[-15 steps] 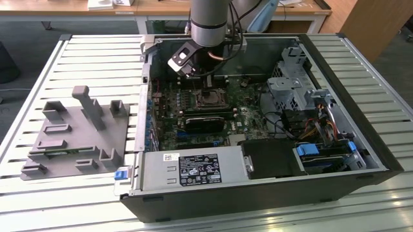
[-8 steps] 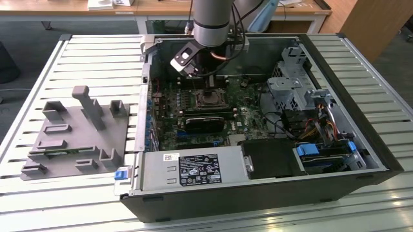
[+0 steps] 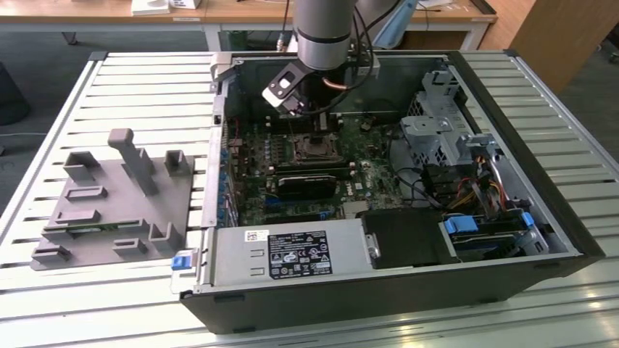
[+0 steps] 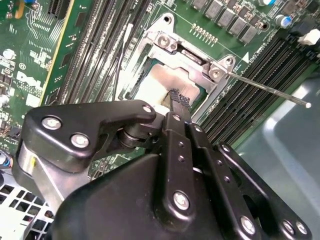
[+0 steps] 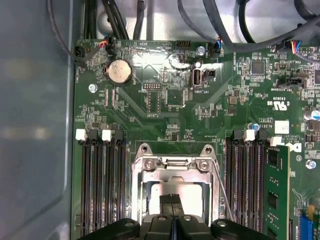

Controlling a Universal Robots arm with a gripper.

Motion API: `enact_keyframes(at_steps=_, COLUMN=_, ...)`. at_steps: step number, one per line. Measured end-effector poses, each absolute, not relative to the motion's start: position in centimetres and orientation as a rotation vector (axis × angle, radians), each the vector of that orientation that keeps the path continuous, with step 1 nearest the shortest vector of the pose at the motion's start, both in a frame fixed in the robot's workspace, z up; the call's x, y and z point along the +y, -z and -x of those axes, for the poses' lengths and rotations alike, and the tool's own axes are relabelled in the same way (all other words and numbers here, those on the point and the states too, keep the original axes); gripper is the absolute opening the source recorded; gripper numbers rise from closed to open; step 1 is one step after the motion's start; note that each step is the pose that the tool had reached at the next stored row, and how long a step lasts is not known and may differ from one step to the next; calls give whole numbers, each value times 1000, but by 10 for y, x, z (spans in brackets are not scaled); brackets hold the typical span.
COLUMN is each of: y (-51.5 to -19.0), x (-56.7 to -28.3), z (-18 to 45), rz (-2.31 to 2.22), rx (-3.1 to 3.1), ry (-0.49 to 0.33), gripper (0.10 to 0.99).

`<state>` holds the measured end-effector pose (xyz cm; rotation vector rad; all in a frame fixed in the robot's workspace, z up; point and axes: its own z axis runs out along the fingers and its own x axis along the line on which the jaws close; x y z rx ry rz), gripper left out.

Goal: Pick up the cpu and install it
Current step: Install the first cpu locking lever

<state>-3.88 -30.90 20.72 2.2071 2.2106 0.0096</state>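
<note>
Silver arm (image 3: 324, 29) points straight down into the case (image 3: 406, 301) — fingers (image 5: 166, 201) pressed together, tips over the cpu (image 5: 155, 192).

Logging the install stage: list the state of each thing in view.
cpu: lying flat in its socket.
socket frame: down around the cpu.
lever: sticks out sideways; latched or not, cannot tell.
gripper: shut, poised over the cpu.
computer case: lying on its side, open.

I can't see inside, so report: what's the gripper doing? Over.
Gripper shut, tips right above the cpu. It lies flat in the socket. Lever off to the side.
</note>
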Motion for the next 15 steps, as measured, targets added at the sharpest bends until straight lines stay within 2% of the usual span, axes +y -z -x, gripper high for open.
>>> enact_keyframes(at_steps=15, y=-218, x=-309, z=39, rz=-2207, rx=2210, ry=-10, gripper=106)
